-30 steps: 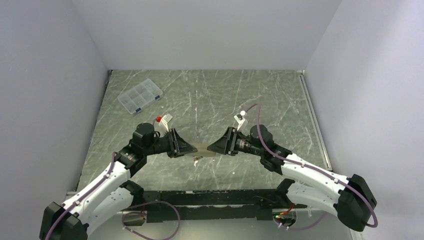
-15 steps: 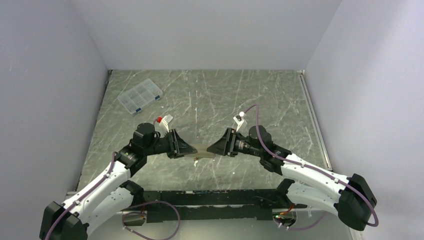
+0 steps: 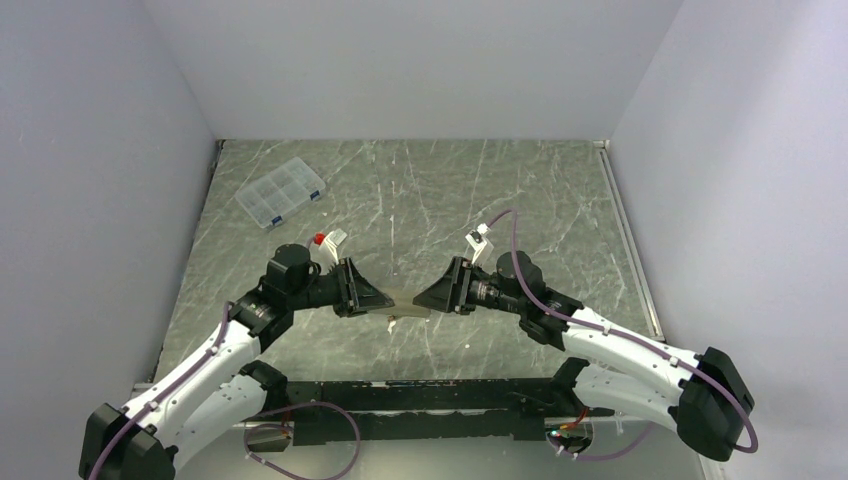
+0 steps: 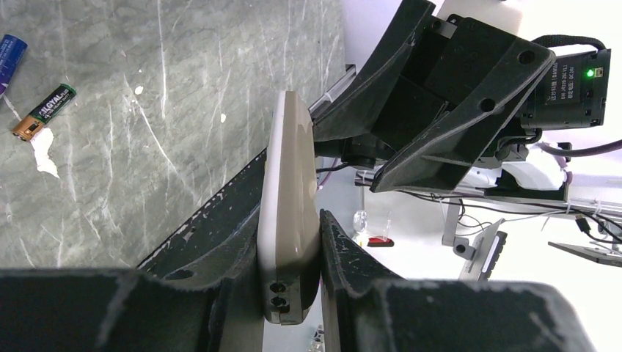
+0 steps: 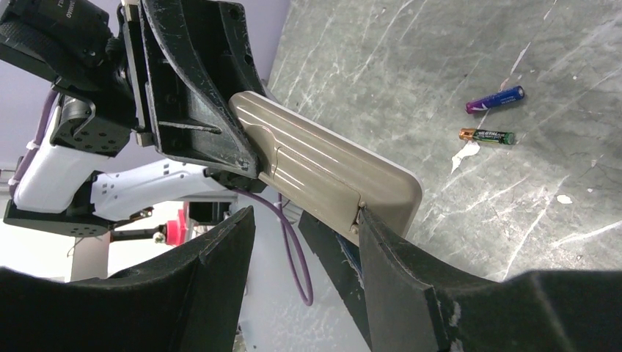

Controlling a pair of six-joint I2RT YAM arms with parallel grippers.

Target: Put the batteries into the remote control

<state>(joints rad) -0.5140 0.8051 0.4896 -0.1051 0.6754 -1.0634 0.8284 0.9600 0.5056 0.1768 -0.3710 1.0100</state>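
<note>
The left pincer (image 4: 288,220) clamps the beige remote (image 4: 287,161), the right pincer (image 5: 304,218) straddles its far end, grip unclear, and two batteries (image 5: 485,136) lie on the bench (image 5: 411,44).

The slim beige-grey plastic remote control (image 4: 287,205) hangs lifted, back showing, pinched in the left gripper's (image 4: 290,236) jaws. Below the jaws lie two small cylindrical batteries, one purple (image 5: 495,98), one dark green (image 5: 486,136).

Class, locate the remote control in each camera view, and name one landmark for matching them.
Top external: remote control, just below centre.
Left wrist: lower centre, seen edge-on.
Right wrist: centre, slanting down-right.
Landmark: left gripper clamping one end.
</note>
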